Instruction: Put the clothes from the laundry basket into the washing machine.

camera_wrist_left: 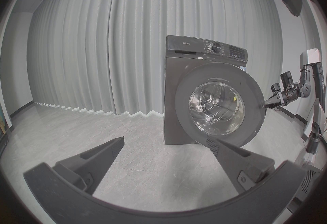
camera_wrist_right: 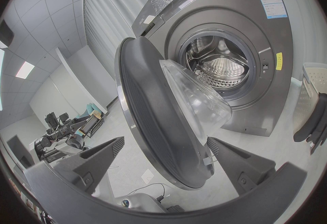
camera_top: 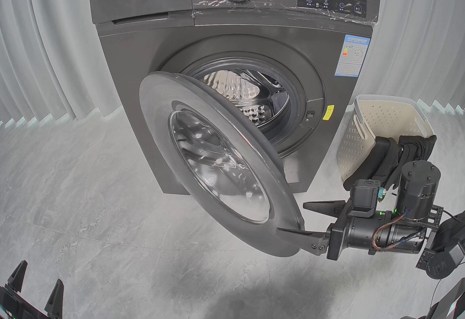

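While the head view sets the washer (camera_top: pixel 145 58) before you with its door (camera_top: pixel 160 107) swung wide open, it leaves you unsure how the right gripper (camera_top: pixel 290 218) meets that door. The right wrist view settles it: the door's rim passes between the two spread fingers, one on the grey outer side and one on the inner side beside the clear glass bowl. Whether a pad touches the rim you cannot tell. From the left wrist view you get the other side. There the washer stands well off against the curtain (camera_wrist_left: pixel 102 47), the door's round outer face is turned toward that camera, and the right gripper sits at the door's free edge. Your left gripper (camera_top: pixel 39 276) is low at the robot's left, well apart from the washer, with its fingers spread and holding nothing above the floor (camera_top: pixel 72 179). Past the door you see the drum (camera_top: pixel 242 87), shiny ribbed metal. The basket (camera_top: pixel 387 116) stands on the floor just beside the washer on the robot's right, and it is cream plastic with perforated walls. The clothes (camera_top: pixel 382 160) are a dark, near-black bundle in thick folds, draped over the basket's near rim and hanging down its outer wall. In the right wrist view the same dark folds lie over the pale rim at the picture's edge.
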Controlling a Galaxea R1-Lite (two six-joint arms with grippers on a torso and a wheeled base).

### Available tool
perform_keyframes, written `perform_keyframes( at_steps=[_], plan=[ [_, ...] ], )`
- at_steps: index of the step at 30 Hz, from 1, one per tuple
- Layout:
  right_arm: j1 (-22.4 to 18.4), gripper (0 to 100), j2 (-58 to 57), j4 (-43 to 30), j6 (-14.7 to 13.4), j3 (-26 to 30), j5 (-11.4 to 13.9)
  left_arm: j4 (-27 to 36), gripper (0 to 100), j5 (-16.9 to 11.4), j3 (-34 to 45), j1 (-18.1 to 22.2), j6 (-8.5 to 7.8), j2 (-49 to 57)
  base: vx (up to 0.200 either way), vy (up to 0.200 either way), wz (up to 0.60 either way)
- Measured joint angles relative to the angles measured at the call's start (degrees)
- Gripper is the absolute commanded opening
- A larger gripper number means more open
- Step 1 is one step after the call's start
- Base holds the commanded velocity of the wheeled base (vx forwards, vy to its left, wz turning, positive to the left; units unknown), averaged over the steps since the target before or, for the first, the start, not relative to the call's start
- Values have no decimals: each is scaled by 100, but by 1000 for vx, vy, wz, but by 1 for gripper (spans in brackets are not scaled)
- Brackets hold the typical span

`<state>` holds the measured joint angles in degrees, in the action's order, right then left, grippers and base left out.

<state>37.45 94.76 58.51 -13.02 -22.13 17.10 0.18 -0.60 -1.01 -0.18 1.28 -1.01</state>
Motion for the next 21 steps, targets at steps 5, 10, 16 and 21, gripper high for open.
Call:
perform_keyframes(
  at_steps=[5,10,16,21],
  plan=[
    [152,100,113,2,0,5,-22,0,100,0,0,0,0,0,0,0,0],
    [367,100,177,13,-24,33,-35,-2,100,-2,0,0,2,0,0,0,0],
    [447,100,59,74,-61,112,-27,-2,100,-2,0,0,2,0,0,0,0],
    [478,100,-289,317,-277,129,-33,0,100,-2,0,0,2,0,0,0,0]
  ],
)
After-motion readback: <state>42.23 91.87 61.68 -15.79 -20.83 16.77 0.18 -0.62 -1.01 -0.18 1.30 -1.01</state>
